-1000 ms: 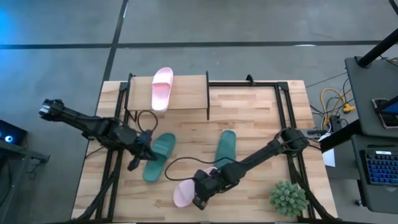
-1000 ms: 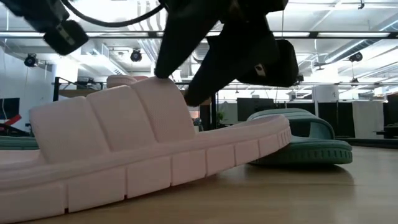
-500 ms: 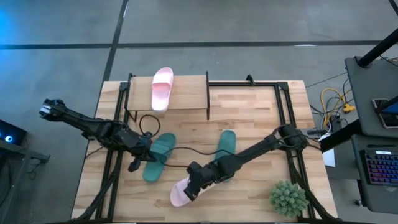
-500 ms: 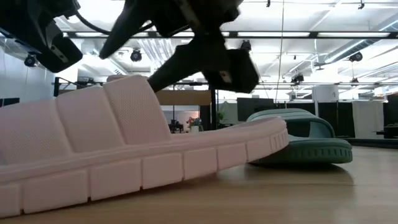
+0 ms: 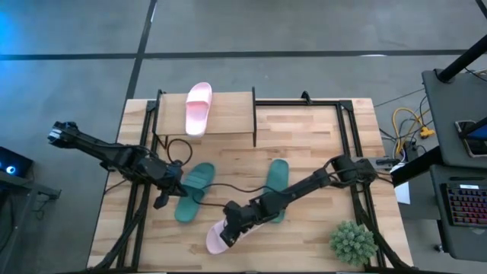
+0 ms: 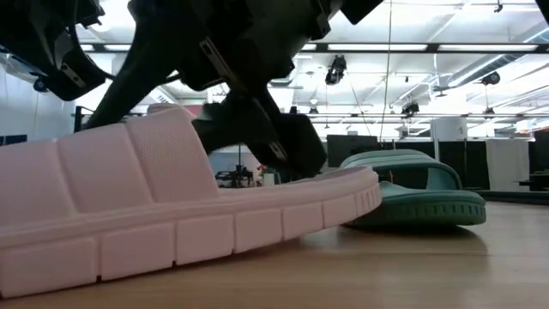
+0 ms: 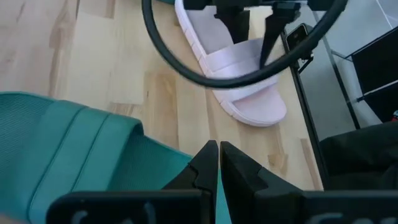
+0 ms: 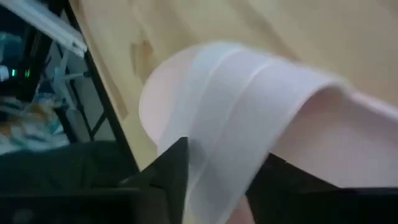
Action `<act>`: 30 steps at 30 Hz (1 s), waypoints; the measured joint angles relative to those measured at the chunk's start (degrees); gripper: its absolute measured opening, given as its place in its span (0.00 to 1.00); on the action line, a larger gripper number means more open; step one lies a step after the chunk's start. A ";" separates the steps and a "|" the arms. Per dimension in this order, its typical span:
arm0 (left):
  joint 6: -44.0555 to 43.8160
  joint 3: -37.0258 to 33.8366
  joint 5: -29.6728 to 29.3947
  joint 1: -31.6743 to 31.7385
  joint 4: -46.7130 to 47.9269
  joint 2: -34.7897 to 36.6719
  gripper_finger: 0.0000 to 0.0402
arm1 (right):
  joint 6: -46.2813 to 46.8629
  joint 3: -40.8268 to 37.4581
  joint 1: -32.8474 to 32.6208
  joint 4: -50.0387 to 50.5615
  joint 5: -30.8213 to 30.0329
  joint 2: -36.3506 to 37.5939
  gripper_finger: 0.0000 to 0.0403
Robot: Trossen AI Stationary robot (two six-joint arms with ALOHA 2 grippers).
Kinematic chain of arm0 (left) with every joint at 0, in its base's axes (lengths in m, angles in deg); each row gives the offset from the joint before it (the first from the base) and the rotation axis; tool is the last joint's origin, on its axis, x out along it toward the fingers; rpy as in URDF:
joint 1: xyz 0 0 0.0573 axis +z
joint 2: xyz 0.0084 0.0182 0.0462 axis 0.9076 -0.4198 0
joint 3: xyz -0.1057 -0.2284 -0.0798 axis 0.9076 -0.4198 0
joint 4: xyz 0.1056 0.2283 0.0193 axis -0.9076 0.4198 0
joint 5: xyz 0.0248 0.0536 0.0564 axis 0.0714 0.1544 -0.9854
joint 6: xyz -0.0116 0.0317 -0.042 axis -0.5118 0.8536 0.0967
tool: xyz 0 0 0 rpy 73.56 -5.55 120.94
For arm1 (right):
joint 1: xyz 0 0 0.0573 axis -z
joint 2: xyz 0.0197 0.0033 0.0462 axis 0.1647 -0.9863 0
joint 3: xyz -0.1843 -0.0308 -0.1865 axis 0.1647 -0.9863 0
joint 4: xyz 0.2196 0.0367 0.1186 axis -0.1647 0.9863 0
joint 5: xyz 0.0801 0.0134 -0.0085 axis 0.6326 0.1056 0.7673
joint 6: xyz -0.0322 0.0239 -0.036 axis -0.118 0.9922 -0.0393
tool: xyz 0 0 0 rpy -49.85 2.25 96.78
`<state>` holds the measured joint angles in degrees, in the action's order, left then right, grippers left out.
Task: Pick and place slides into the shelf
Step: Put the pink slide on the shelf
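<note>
Pale pink rubber slide sandal with one wide strap [image 5: 218, 235]: lies at the near edge of the butcher-block tabletop [image 5: 312, 137], directly under the right gripper [image 5: 232, 221]. In the right wrist view the two dark fingers [image 8: 171, 168] stand on either side of the strap's edge, the jaws at a narrow spread and still open around the strap. In the low view the sandal's heel end is tilted slightly up off the wood.

Dark teal-green slide sandal, left one [image 5: 192, 190]: lies just beside the left gripper [image 5: 169, 189], on its inner side. In the left wrist view the gripper's fingers [image 7: 208, 163] meet tip to tip, pressed together over the teal footbed with nothing seen between them.

Dark teal-green slide sandal, right one [image 5: 275, 179]: just beyond the right gripper, partly under its arm.

Second pale pink slide sandal [image 5: 198, 108]: rests on the light wooden plank top of the small low rack with thin black frame [image 5: 232, 114], well apart from both grippers, on the far side of the table.

Spiky green potted plant [image 5: 353, 242]: near corner, well to the outer side of the right arm.

Change since one second ago: the right gripper and the pink sandal under it have shifted toward the left arm, and the sandal's raised end sits at about the same height in the low view. The left gripper has barely moved.
</note>
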<state>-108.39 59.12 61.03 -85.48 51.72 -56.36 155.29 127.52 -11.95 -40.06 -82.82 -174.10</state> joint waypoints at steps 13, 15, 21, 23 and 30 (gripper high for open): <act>-1.59 0.00 -1.29 0.05 0.20 0.62 0.01 | 34.57 0.27 1.96 12.61 -36.32 3.65 0.04; -1.60 0.00 -1.36 0.05 0.16 0.63 0.01 | 47.57 0.21 1.06 18.44 -44.02 4.20 0.03; -1.40 -0.01 -1.80 0.03 0.53 0.18 0.01 | 64.52 0.13 0.99 18.85 -50.08 4.02 0.03; -1.41 -0.09 -1.84 0.03 0.62 0.07 0.01 | 64.55 0.14 1.83 17.22 -49.80 3.54 0.03; -1.41 -0.20 -1.95 0.03 0.56 -0.49 0.01 | 64.83 0.13 4.02 17.12 -49.74 1.85 0.03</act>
<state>-109.80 58.92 59.08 -85.45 52.28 -56.85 220.11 127.65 -7.93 -22.94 -132.56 -172.26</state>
